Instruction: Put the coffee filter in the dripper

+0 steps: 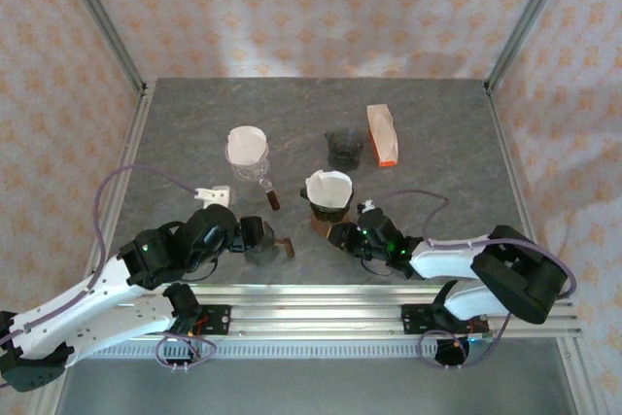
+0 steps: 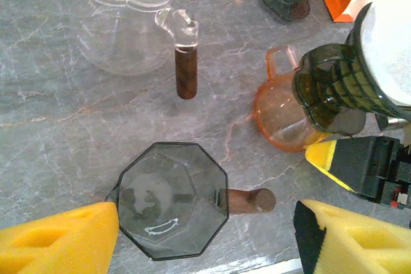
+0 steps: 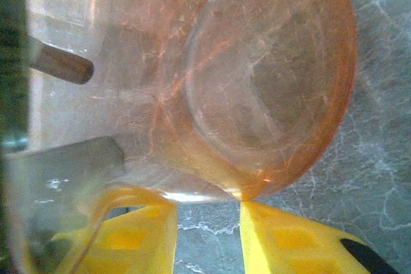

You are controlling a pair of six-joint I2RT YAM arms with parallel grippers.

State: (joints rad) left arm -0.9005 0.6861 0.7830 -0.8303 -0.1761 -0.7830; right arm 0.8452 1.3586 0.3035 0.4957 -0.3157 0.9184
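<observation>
Grey stone table. Clear glass carafe, back left. My left gripper: jaws wide apart, above the smoked octagonal cup. My right gripper: fingers slightly apart at the orange glass cup; I cannot tell if they grip. Ribbed smoked dripper over that cup, with the white coffee filter inside.

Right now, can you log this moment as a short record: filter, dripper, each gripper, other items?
filter: white paper filter seated in the dark ribbed dripper
left gripper: open, above a smoky glass cup
right gripper: close against an orange cup, grip unclear
elsewhere on table: clear carafe, orange box
</observation>
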